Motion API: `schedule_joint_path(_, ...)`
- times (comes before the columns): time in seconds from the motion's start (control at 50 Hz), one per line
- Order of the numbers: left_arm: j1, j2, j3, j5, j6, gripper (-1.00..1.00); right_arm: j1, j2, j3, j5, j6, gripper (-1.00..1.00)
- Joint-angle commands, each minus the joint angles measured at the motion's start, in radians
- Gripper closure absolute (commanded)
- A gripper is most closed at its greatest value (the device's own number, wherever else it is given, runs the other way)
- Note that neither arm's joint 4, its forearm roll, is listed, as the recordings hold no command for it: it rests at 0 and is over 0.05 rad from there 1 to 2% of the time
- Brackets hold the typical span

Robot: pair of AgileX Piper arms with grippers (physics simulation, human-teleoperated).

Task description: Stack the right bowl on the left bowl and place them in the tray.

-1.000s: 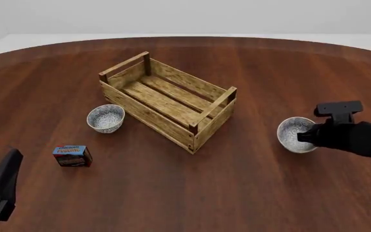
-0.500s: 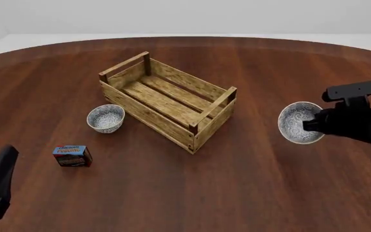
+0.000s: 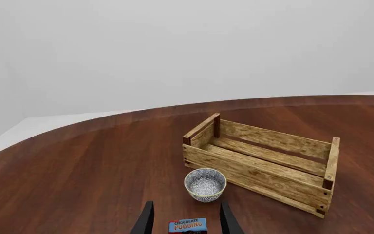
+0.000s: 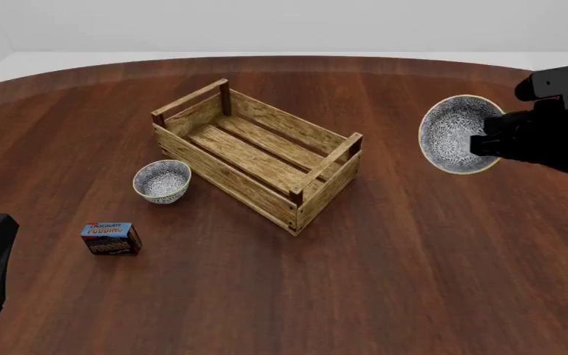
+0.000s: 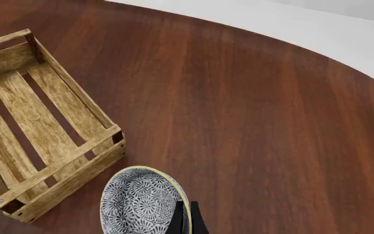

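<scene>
sideways now, the right bowl faces left, rim pinched in right pincer.

two bowls, one tray (one pudding box)

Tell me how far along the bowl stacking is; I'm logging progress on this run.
Done: the right gripper has pinched the right bowl by its rim and holds it above the table. In hand: carrying it; it is well right of the tray. Left: setting it into the left bowl, which sits alone beside the tray, then moving both in. The left gripper is open, idle.
</scene>
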Motion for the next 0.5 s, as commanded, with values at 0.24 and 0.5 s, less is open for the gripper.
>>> schedule_joint_path(0.24,-0.001,0.0,0.0,0.003,0.005,-1.0,0.151,-0.139,-0.083,0.044,0.073,1.0)
schedule_joint_path(0.5,-0.003,0.003,-0.006,0.011,0.005,-1.0,0.24,-0.135,-0.101,0.003,0.122,1.0)
